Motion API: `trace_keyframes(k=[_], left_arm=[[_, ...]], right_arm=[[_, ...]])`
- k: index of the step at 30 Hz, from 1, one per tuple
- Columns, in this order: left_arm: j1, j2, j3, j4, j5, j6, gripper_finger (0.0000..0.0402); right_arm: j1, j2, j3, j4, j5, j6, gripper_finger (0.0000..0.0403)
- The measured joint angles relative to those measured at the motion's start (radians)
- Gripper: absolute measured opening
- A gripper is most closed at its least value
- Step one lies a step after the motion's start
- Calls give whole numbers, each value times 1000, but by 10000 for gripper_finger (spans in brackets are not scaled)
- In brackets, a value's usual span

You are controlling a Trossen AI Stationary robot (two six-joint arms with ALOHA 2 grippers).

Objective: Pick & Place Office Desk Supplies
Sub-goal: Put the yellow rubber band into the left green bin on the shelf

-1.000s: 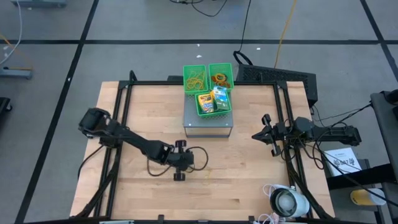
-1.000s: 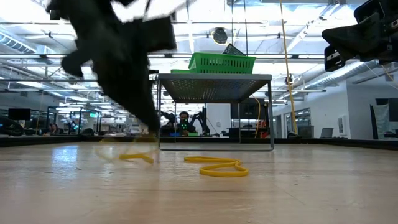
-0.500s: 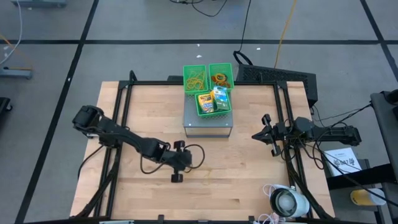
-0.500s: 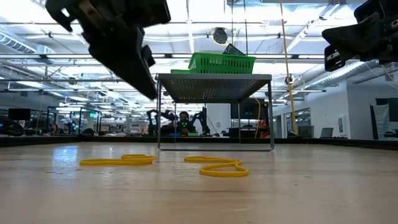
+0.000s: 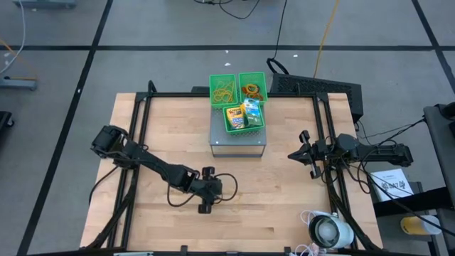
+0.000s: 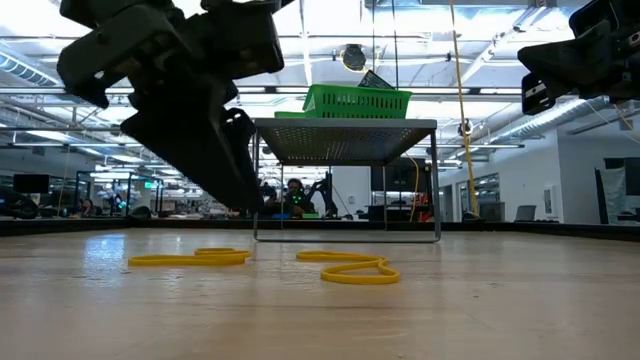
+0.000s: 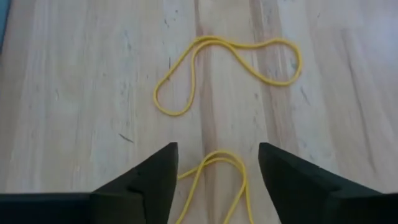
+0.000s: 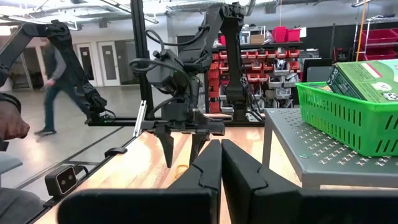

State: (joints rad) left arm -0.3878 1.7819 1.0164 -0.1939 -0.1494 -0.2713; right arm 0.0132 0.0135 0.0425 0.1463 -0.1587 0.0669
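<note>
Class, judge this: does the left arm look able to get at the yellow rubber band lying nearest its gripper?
Probably yes: the left gripper hangs open right above the nearer rubber band, its loop showing between the fingers, with bare table around it.

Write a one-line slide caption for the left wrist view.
Left gripper open above the wooden table, one yellow rubber band lying between its fingers and a second rubber band just ahead.

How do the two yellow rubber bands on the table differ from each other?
The near rubber band lies between the left gripper fingers, folded into a narrow loop; the far rubber band lies clear of them, spread in a wide wavy shape. Both are thin, yellow, and flat on the wooden table.
</note>
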Motion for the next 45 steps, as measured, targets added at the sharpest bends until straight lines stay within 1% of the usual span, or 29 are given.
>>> trace_keyframes(k=[5,11,17,21,23,25,34,36,37,40,45], left_arm=[[-1,8,2,-12,1,30,245],[-15,61,2,-13,28,33,246],[-28,123,6,4,3,33,246],[-29,125,6,-29,10,30,242],[-29,123,6,-37,10,32,227],[-29,121,4,-39,19,36,201],[-22,123,3,-46,16,38,44],[-16,123,3,-46,15,41,15],[-13,123,3,-45,16,37,9],[-6,123,3,-38,12,37,12],[2,93,1,-39,8,80,5]], right_arm=[[0,0,0,1,0,0,0],[0,0,0,0,0,0,0],[0,0,0,3,0,0,0],[0,0,0,0,0,0,0],[0,0,0,0,0,0,0],[0,0,0,0,0,0,0],[0,0,0,0,0,0,0],[0,0,0,0,0,0,0],[0,0,0,0,0,0,0],[0,0,0,0,0,0,0],[0,0,0,0,0,0,0]])
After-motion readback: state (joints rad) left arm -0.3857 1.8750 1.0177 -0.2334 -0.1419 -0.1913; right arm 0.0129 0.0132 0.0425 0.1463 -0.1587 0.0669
